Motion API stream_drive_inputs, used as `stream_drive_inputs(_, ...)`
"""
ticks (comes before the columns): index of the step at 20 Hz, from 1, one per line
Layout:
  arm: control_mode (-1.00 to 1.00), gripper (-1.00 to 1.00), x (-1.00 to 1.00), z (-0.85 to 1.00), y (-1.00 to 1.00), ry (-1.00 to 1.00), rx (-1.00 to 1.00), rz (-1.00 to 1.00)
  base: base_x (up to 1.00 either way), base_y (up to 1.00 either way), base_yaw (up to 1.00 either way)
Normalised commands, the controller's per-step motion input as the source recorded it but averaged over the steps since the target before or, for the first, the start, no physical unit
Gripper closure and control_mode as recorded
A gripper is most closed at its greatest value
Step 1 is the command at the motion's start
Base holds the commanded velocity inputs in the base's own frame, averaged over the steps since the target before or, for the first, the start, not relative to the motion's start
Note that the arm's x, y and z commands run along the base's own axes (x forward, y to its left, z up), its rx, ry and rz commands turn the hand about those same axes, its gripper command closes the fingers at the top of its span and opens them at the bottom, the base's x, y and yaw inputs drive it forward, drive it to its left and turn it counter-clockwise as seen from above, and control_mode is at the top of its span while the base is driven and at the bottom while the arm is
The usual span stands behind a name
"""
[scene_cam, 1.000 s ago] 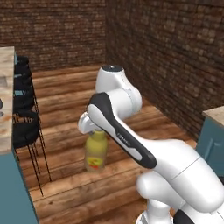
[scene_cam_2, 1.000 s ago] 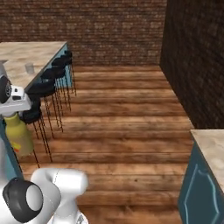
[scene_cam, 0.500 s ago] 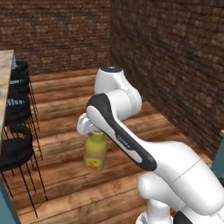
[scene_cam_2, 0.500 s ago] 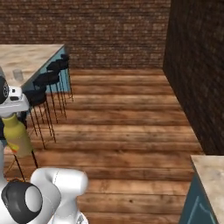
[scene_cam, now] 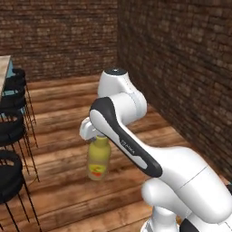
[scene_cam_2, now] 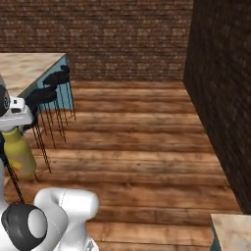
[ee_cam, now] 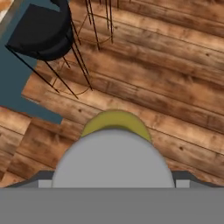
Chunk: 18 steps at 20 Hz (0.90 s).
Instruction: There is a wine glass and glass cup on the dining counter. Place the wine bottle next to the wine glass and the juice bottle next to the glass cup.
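The room is all brick walls (scene_cam: pixel 172 54) and a plank wood floor (scene_cam_2: pixel 142 147), open ahead. Off to the side runs the dining table (scene_cam_2: pixel 27 68), marbled top on a teal base, with a row of black stools (scene_cam: pixel 11 118) tucked along its near edge. No glasses can be made out on it from here.

And here's the arm (scene_cam: pixel 131 145) in carry pose, elbow folded, with the juice bottle (scene_cam: pixel 99 158) hanging well above the floor and well apart from the table. The pincer (scene_cam: pixel 93 132) is clamped on the bottle at the neck, and in the hand view the grey cap (ee_cam: pixel 113 159) bulges up right against the lens with the yellow shoulder behind it.

This looks like the transport leg, the placing still to come. The call now: keep that bottle upright and the grip firm, since it hangs from the neck alone. Approach high enough to clear the stool seats and the table edge, and set it down beside the tumbler without nudging it.
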Motion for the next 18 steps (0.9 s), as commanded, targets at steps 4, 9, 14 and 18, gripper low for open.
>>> stream_drive_inputs(4, 1.0, 1.0, 0.0, 0.0, 0.0, 0.0, 0.0, 0.0, 0.81, -0.22, 0.13)
stream_drive_inputs(9, 1.0, 1.0, 0.0, 0.0, 0.0, 0.0, 0.0, 0.0, 0.77, -0.1, 0.31)
stream_drive_inputs(14, 1.0, 1.0, 0.0, 0.0, 0.0, 0.0, 0.0, 0.0, 0.7, -0.06, 0.4)
stream_drive_inputs(18, 1.0, 1.0, 0.0, 0.0, 0.0, 0.0, 0.0, 0.0, 0.72, -0.06, 0.38)
